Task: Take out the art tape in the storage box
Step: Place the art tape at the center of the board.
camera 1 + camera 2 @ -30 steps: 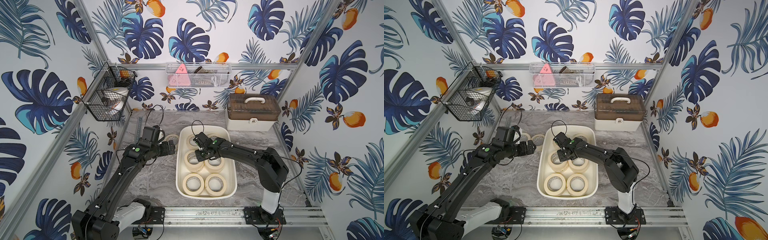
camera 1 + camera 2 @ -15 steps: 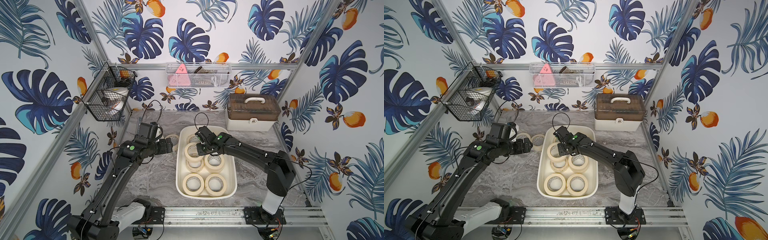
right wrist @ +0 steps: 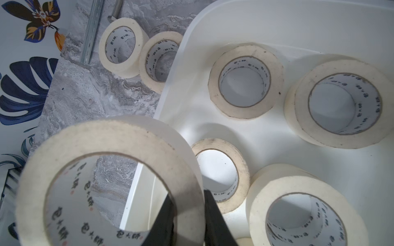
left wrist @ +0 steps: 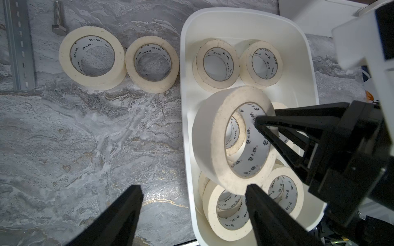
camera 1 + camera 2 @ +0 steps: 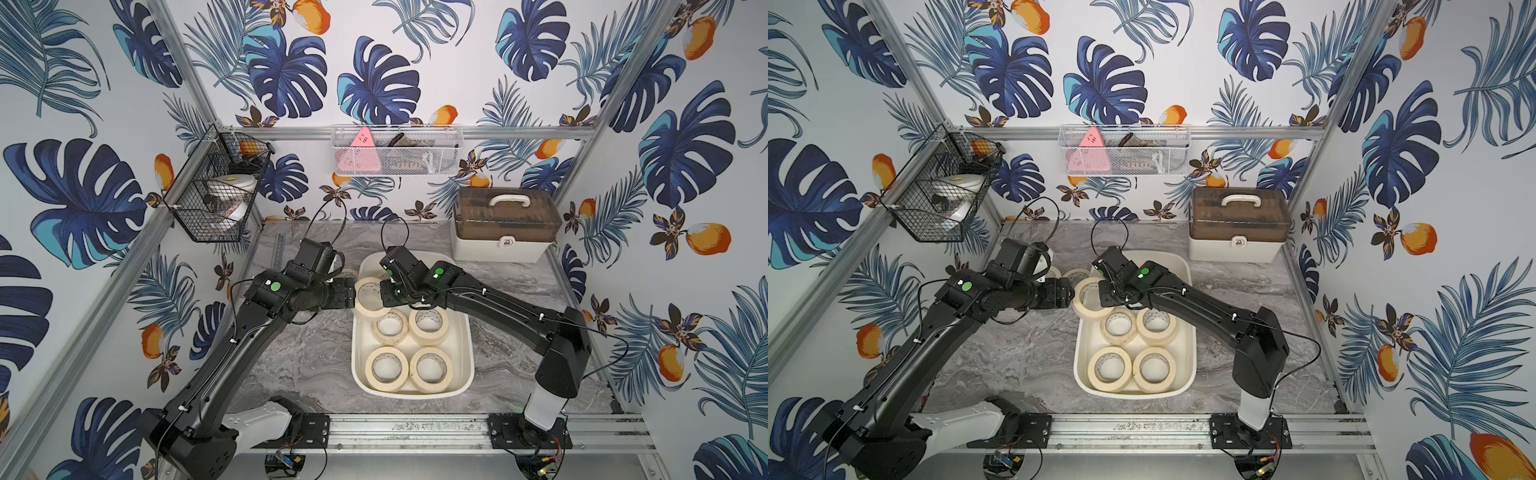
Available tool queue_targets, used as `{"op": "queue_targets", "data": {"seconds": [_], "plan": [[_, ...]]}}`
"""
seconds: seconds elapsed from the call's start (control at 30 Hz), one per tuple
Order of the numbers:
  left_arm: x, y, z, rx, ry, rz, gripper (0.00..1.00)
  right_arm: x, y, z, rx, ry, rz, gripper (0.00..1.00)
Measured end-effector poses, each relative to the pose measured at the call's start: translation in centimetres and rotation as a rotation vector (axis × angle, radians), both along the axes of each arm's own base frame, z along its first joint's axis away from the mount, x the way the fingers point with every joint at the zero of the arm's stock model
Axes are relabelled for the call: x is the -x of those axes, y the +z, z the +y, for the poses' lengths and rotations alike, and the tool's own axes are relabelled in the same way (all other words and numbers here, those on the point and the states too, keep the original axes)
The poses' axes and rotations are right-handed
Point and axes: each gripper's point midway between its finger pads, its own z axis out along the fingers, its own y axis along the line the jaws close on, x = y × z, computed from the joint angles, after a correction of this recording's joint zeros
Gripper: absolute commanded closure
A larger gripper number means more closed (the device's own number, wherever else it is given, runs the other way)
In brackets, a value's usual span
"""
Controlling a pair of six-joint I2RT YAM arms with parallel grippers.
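Pinching art tape (image 3: 106, 138), right gripper (image 3: 188, 198) over storage box (image 3: 277, 27) rim.

Left arm bent at elbow, left end effector (image 5: 352, 293) pointing mostly downward, jaws spread wide. Right arm stretched low, right end effector (image 5: 385, 291) pinching wall of tape roll (image 4: 210, 138), facing left one closely.

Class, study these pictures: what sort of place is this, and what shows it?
Most likely a robot test booth dressed as a craft corner: two arms bolted to an aluminium rail, leaf-print wall panels in metal framing, and a marble-look tabletop with tape rolls in a storage box.
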Motion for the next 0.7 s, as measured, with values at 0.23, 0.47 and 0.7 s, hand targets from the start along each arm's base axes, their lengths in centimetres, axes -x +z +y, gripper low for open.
{"op": "queue_targets", "data": {"seconds": [0.23, 0.47, 0.7], "plan": [[0.1, -1.3, -0.2, -0.077, -0.005, 0.047, 0.17, 1.1, 0.5, 1.9, -0.019, 0.028, -0.002, 0.91], [-0.2, -2.7, 0.5, -0.147, 0.014, 0.076, 0.35, 1.9, 0.5, 3.0, -0.025, 0.047, 0.005, 0.90], [-0.3, -4.3, 1.0, -0.193, 0.024, 0.109, 0.61, 2.6, 0.5, 3.4, -0.028, 0.058, 0.008, 0.90]]}}
